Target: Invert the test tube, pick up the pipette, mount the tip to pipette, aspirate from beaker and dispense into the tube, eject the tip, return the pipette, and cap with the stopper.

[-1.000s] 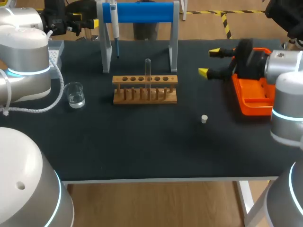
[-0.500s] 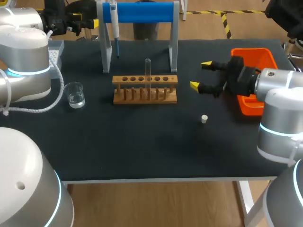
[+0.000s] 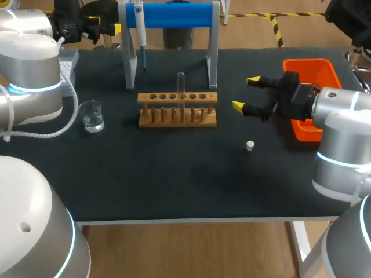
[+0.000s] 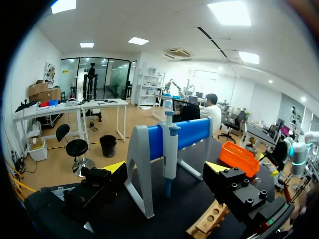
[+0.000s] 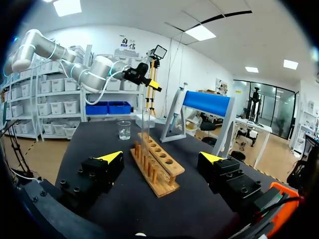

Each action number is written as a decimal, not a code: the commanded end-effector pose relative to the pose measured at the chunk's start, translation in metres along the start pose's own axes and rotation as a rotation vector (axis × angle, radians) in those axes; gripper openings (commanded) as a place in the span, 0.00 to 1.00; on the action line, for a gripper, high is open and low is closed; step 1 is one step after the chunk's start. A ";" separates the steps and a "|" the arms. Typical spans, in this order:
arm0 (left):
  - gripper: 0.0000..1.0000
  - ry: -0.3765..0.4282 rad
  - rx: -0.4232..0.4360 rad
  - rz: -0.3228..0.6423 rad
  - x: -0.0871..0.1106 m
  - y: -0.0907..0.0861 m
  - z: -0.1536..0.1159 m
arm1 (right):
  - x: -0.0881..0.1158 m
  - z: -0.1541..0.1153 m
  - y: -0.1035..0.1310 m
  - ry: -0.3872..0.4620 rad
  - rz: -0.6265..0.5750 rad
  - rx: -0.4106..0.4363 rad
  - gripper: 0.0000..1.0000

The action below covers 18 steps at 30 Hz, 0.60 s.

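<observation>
My right claw [image 3: 246, 93]: apart, over bare black tabletop [image 3: 174, 174] between wooden rack [image 3: 177, 110] and orange tray [image 3: 310, 69]. Left claw [image 4: 165, 167]: apart, by rear edge

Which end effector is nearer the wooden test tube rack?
The right end effector, beside the rack; the left end effector is back by the pipette stand.

Test tube [image 3: 181, 88]: clear, upright in wooden rack [image 3: 177, 111], middle of table [image 3: 174, 179]. Pipette [image 3: 139, 28]: hanging upright on blue stand [image 3: 174, 14] by far edge. Beaker [image 3: 91, 115]: clear, liquid inside, toward left edge; stopper [image 3: 250, 145]: small, white, right of centre.
</observation>
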<state>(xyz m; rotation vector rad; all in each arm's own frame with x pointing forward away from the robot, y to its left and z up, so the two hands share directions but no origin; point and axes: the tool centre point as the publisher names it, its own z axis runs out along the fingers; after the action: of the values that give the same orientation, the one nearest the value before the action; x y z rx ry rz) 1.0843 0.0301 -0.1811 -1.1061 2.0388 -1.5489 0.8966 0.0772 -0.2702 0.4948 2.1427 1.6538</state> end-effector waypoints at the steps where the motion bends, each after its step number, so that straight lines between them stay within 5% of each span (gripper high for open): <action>1: 1.00 -0.002 0.002 0.000 0.000 0.001 0.000 | 0.002 0.000 0.000 -0.005 0.000 -0.002 1.00; 9: 1.00 0.008 0.003 0.070 0.070 0.048 -0.025 | 0.002 0.000 0.000 -0.005 0.000 -0.002 1.00; 18: 1.00 0.052 0.111 0.219 0.135 0.095 -0.050 | 0.002 0.000 0.000 -0.005 0.000 -0.002 1.00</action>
<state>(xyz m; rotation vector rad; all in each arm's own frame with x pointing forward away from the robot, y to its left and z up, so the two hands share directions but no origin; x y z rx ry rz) 0.9650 -0.0257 -0.2160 -0.8393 2.1397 -1.4695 0.8961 0.0769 -0.2707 0.4944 2.1393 1.6554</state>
